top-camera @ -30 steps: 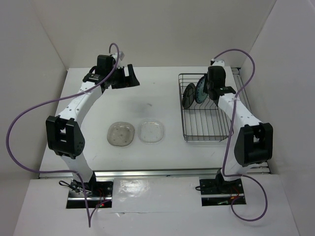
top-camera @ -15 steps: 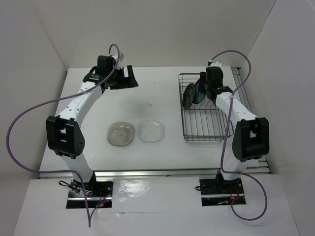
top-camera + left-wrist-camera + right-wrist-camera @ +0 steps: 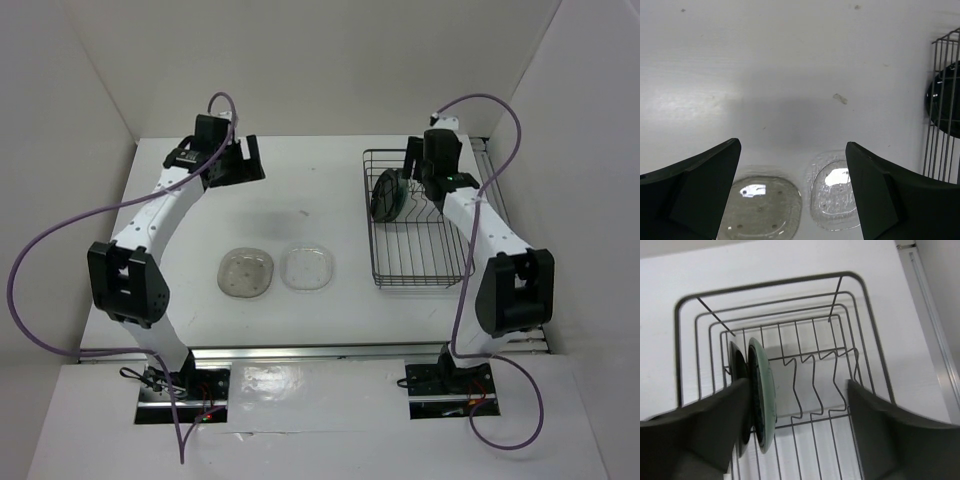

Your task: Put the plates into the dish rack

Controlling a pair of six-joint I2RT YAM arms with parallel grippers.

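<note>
Black and blue-green round plates (image 3: pixel 765 390) stand racked; both our jaws gape empty. Next we lift the clear glass plates (image 3: pixel 247 272) mid-frame.

Black plate (image 3: pixel 383 197), green plate (image 3: pixel 765 390), grey rack (image 3: pixel 425 250)

A white table (image 3: pixel 320 180) bears a small smudge (image 3: pixel 840 98).

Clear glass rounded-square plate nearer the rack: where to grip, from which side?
Probably its rim, at the far edge. The clear glass rounded-square plate lies flat on the white table, so only the rim offers a pinch. Its twin sits close on the left, crowding that side. The open left gripper faces the far edge from above; come down steeply there.
</note>
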